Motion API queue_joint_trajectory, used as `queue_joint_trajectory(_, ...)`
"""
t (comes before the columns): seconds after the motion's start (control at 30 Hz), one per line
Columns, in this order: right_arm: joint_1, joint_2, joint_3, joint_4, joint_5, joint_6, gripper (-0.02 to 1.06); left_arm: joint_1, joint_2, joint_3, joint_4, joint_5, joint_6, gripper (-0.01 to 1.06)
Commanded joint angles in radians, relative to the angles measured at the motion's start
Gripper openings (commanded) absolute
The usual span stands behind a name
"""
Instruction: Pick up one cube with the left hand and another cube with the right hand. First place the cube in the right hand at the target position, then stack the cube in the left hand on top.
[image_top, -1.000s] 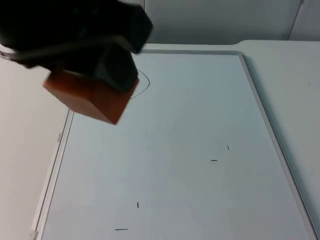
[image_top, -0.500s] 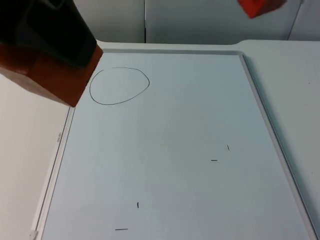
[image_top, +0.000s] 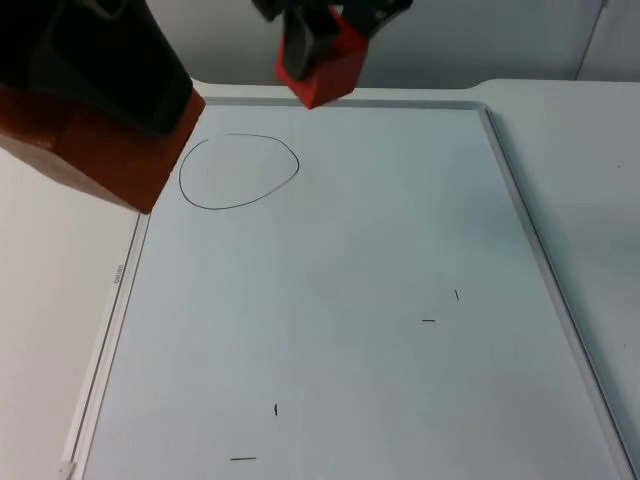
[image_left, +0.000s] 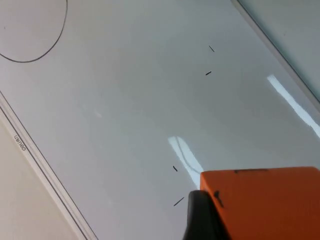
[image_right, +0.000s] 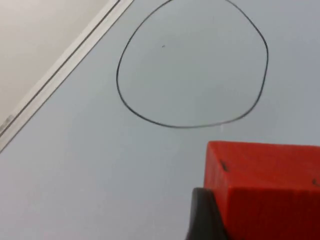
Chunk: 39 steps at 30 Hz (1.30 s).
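— While the left hand (image_top: 120, 90) hangs high over the table's left edge, where is its cube?
— Clamped in it. The orange cube (image_top: 100, 150) sticks out below the black fingers, close to the top camera, just left of the drawn circle (image_top: 240, 172). From the left wrist, the same orange cube (image_left: 265, 202) sits against a black fingertip (image_left: 200, 217).
— And the right hand (image_top: 325, 25)?
— Gripping the red cube (image_top: 322, 65), held in the air near the far edge of the whiteboard (image_top: 350, 300), beyond the circle and a little to its right. Its wrist camera has the red cube (image_right: 265, 190) just this side of the circle (image_right: 192, 65), not over it.
— What do they hang above?
— A whiteboard with a pale metal frame, lying flat on the white table (image_top: 590, 170). The circle is drawn near the board's far left corner, with a few short black pen marks (image_top: 428, 320) nearer the camera. A grey partition wall (image_top: 450, 40) closes the far side.
— How are the arms posed?
— Both come in from above, hands pointing down and cubes clear of the board.
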<state>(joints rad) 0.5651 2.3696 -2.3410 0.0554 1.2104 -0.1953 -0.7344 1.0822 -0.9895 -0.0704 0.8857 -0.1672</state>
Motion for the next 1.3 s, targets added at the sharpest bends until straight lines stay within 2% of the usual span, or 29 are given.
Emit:
queue_joint_trajectory(0.0,0.028,0.126,-0.138,-0.014,0.011,-0.014,0.00,-0.007,-0.001,0.002,-0.001,-0.005,-0.001,0.05)
queue_joint_trajectory(0.17,0.055,0.197,-0.154,-0.018,-0.002,-0.032,0.00,-0.007,-0.001,0.002,-0.007,-0.001,-0.001,0.05)
queue_joint_trajectory(0.3,0.077,0.254,-0.153,-0.036,-0.145,-0.022,0.00,-0.007,-0.001,0.002,-0.009,0.006,-0.003,0.05)
queue_joint_trajectory(0.5,0.077,0.274,-0.153,-0.049,-0.246,-0.008,0.00,-0.007,-0.001,0.002,-0.012,0.006,-0.007,0.05)
queue_joint_trajectory(0.83,0.074,0.317,-0.153,-0.055,-0.281,0.005,0.00,-0.007,-0.001,0.002,-0.019,0.006,-0.007,0.05)
queue_joint_trajectory(1.07,0.074,0.322,-0.153,-0.055,-0.341,0.005,0.00,-0.007,-0.001,0.002,-0.021,0.006,-0.007,0.05)
queue_joint_trajectory(1.27,0.074,0.337,-0.153,-0.055,-0.342,0.005,0.00,-0.007,-0.001,0.002,-0.021,0.006,-0.007,0.05)
